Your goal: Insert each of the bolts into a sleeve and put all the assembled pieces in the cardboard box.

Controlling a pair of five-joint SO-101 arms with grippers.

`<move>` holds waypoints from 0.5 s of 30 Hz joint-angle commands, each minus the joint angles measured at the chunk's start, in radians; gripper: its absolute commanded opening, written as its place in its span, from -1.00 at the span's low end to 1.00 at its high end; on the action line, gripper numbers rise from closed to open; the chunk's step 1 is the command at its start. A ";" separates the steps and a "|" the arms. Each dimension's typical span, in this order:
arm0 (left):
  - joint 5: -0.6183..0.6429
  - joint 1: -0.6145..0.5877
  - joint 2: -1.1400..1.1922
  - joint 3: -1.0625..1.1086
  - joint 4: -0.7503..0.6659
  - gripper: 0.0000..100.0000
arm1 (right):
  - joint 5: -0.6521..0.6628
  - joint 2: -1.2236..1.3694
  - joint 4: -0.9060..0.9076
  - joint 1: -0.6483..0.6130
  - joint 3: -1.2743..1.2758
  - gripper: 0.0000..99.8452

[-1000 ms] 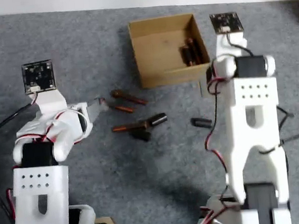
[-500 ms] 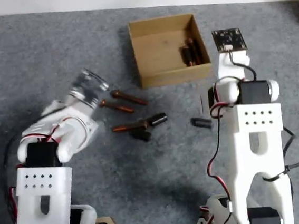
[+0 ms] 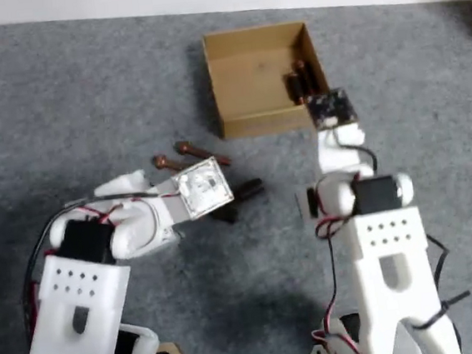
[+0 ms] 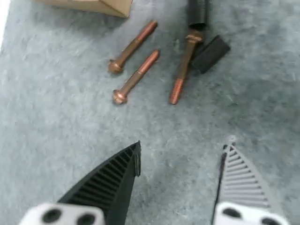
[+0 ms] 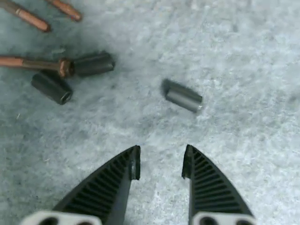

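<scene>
- Grey carpet [image 3: 127,87] covers the table. At its far side we see a box [image 3: 264,124], with assembled pieces [image 3: 299,80] lying along one inner wall.
- Our left gripper [image 4: 183,145] hangs over the carpet, jaws spread wide and holding nothing.
- Two bolts [image 4: 132,47] lie just ahead of it, side by side and nearly parallel.
- A third bolt [image 4: 183,70] lies near them with its head against the end of a sleeve [image 4: 197,14]. A second sleeve [image 4: 210,54] lies just beside it.
- Our right gripper [image 5: 161,152] has its jaws parted and holds nothing. A lone sleeve [image 5: 183,96] lies just ahead, apart from the rest, and the right arm is the nearer one.
- That sleeve's long axis runs almost along the line between the fingertips. We judge the wrist needs turning before a grasp.
- We can read no label or writing.
</scene>
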 commanded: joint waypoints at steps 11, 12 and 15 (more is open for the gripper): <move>-0.161 0.051 0.383 -0.415 0.207 -0.53 | 0.014 -0.343 -0.240 -0.081 0.348 -0.70; -0.170 0.051 0.404 -0.433 0.207 -0.53 | 0.014 -0.363 -0.252 -0.081 0.369 -0.70; -0.187 0.054 0.481 -0.475 0.209 -0.52 | 0.014 -0.415 -0.280 -0.081 0.420 -0.70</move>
